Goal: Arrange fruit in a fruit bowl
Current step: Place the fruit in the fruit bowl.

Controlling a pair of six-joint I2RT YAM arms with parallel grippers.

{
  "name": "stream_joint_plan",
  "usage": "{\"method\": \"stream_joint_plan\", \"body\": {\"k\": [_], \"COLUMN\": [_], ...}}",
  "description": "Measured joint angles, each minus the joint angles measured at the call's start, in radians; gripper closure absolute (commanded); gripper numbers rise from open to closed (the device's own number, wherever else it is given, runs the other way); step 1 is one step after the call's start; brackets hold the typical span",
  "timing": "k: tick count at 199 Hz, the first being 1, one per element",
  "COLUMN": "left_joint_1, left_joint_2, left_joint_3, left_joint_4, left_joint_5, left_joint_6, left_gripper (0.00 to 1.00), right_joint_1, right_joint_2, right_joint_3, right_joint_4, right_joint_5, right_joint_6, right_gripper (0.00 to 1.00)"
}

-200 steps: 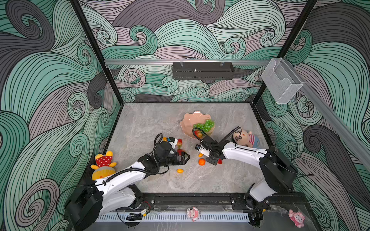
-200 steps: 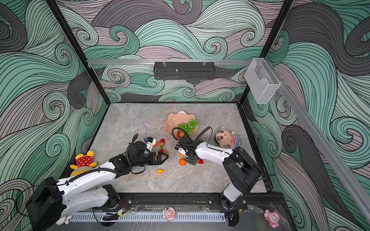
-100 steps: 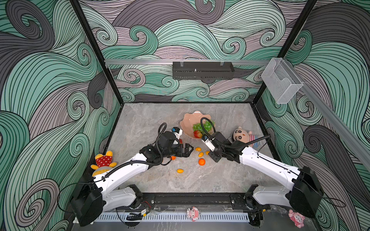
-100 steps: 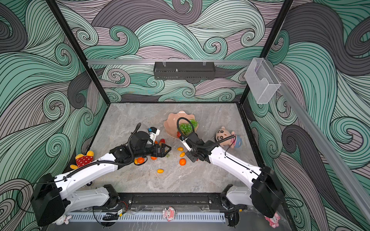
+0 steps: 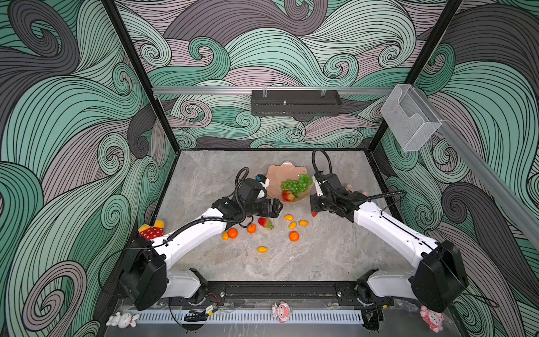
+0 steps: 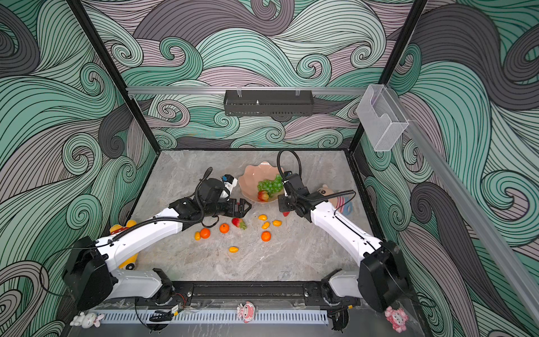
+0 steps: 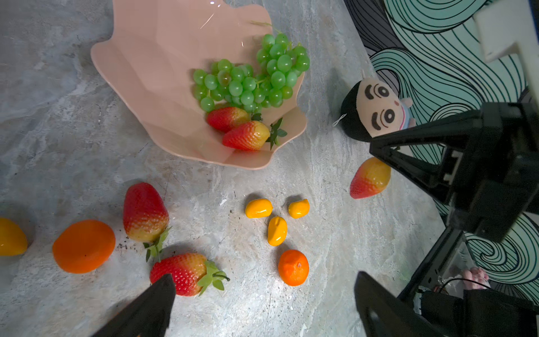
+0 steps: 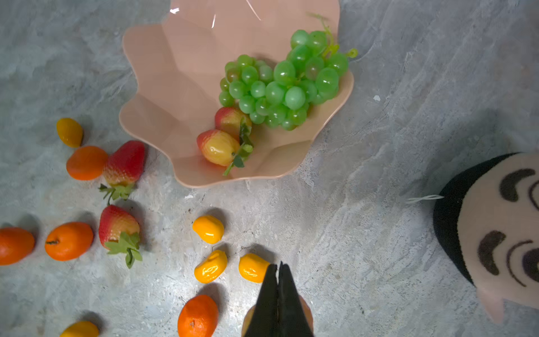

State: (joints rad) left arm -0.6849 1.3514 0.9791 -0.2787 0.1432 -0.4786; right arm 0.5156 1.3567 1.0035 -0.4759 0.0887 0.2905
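One more strawberry nears the fruit bowl: my right end effector has carried it alongside, clamped; left end effector hangs open.

Five strawberries, four tangerines, six yellow ovals and one grape bunch. One fruit bowl, two plush dolls, and three small figures on the front rail.

In a top view we see a white mesh box at upper right, a black slotted tray at upper centre, a yellow-and-red plush at centre left, and a black-haired doll right of centre. Along the lower edge we find a white rabbit figurine and a pink figurine.
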Motion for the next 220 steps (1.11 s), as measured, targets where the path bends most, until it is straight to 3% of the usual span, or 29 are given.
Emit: {"method": "stream_joint_plan", "body": {"k": [87,198,220], "left_joint_1": [0.072,0.108,0.109], "left_joint_2": [0.19,0.185,0.184], "left_joint_3": [0.163,0.156,0.155], "left_joint_4": [-0.068,-0.082,-0.084], "left_joint_5": [0.033,0.062,0.067], "left_joint_6": [0.026,0.042,0.042], "left_gripper": [0.02,0.01,0.02], "right_joint_1": [-0.05,-0.08,-0.082], "right_joint_2": [0.219,0.432,0.439], "right_joint_3": [0.111,0.211,0.215], "right_joint_4": [0.212,0.277,0.274], "right_joint_5": [-0.097,-0.138,-0.137], "right_joint_6": [0.14,0.143,0.129], "right_gripper": [1.0,1.0,0.93]}}
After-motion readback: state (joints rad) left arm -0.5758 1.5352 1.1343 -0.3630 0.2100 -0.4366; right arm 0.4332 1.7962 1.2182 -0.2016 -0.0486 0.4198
